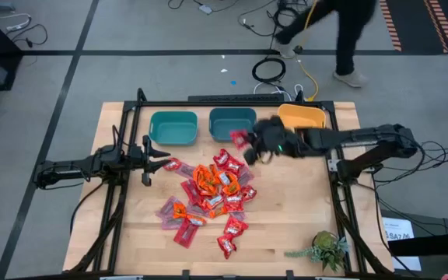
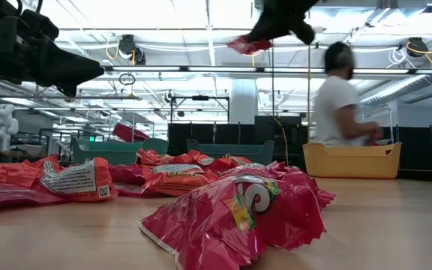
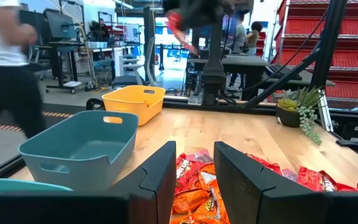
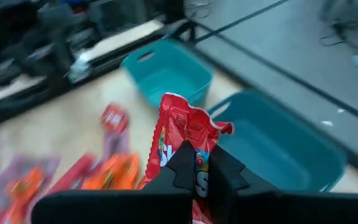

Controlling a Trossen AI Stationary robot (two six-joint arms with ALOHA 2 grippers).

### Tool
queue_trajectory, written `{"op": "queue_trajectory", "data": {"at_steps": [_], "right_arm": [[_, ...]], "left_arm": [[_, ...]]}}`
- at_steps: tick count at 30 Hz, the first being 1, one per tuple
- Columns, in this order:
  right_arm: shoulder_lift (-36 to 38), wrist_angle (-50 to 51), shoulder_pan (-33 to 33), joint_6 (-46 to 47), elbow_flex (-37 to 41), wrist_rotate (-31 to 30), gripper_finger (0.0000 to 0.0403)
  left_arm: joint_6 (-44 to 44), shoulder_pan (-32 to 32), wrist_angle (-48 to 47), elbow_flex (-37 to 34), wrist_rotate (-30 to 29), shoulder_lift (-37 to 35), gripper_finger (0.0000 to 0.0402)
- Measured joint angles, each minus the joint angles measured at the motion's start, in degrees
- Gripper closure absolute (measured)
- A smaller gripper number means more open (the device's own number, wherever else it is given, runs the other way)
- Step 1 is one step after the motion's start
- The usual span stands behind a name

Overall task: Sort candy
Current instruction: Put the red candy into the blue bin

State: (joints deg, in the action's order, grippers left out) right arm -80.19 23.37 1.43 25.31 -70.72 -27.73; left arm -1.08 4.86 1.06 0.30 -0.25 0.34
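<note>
Two teal bins [image 1: 173, 127] [image 1: 232, 123] and one yellow bin [image 1: 302, 117] are counted on the counter [image 1: 302, 210]. Roughly two dozen candy packets [image 1: 208, 194] are seen, too overlapped for an exact count. One potted plant [image 1: 327, 249] is counted.

Candy [image 1: 208, 194] wrappers are shiny red, orange and pinkish-mauve. Two bins [image 1: 173, 127] are teal, a third bin [image 1: 302, 117] yellow. The table [image 1: 286, 225] is pale wood.
</note>
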Motion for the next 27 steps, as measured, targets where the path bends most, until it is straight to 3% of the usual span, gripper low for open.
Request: {"op": "queue_trajectory", "data": {"at_steps": [8, 13, 18, 23, 27], "right_arm": [[-13.2, 0.0, 13.2, 3.1, -7.1, 9.0, 0.0384], [-19.4, -1.5, 17.4, 3.6, -7.7, 10.1, 0.0362], [-22.1, -2.1, 19.4, 4.6, -7.7, 10.1, 0.0351], [-21.8, -2.2, 20.1, 4.0, -7.8, 10.3, 0.0331], [-21.4, -2.2, 20.7, 3.5, -7.8, 11.6, 0.0301]], "left_arm": [[0.0, 0.0, 0.0, 0.0, 0.0, 0.0, 0.0284], [0.0, 0.0, 0.0, 0.0, 0.0, 0.0, 0.0284], [-0.1, 0.0, 0.0, 0.0, 0.0, 0.0, 0.0284], [-9.9, 0.0, 0.1, 0.0, 0.0, 0.0, 0.0284], [-12.0, 0.0, 0.1, 0.0, 0.0, 0.0, 0.0284]]}}
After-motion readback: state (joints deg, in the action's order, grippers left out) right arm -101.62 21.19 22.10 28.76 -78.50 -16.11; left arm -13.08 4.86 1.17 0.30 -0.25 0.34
